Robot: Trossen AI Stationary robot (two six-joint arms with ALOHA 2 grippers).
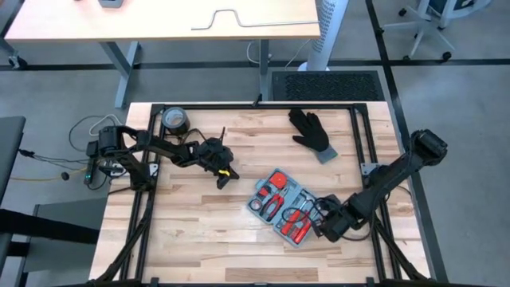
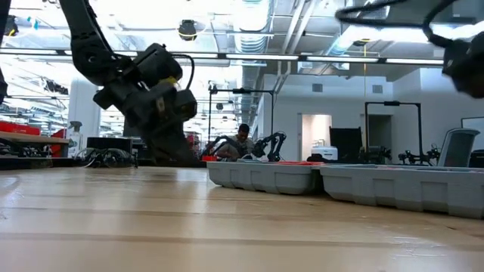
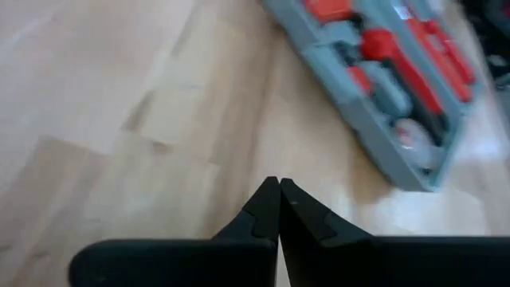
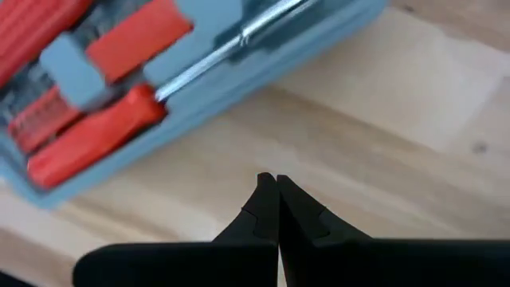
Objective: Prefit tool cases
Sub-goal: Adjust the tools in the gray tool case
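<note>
The blue-grey tool case (image 1: pixel 284 206) lies open and flat on the wooden table, right of centre, with red-handled tools in its recesses; it also shows in the left wrist view (image 3: pixel 382 88) and the right wrist view (image 4: pixel 159 88). My left gripper (image 1: pixel 225 176) is shut over bare wood to the case's left, touching nothing. My right gripper (image 1: pixel 325 229) is shut beside the case's near right end, over bare wood (image 4: pixel 277 179), and holds nothing. In the low view the case (image 2: pixel 348 181) shows as two long grey trays.
A black glove (image 1: pixel 311 131) lies at the far right of the table. A dark tape roll (image 1: pixel 174 119) sits at the far left corner. A black frame (image 1: pixel 358 127) borders the tabletop. Bare wood spreads across the near left part.
</note>
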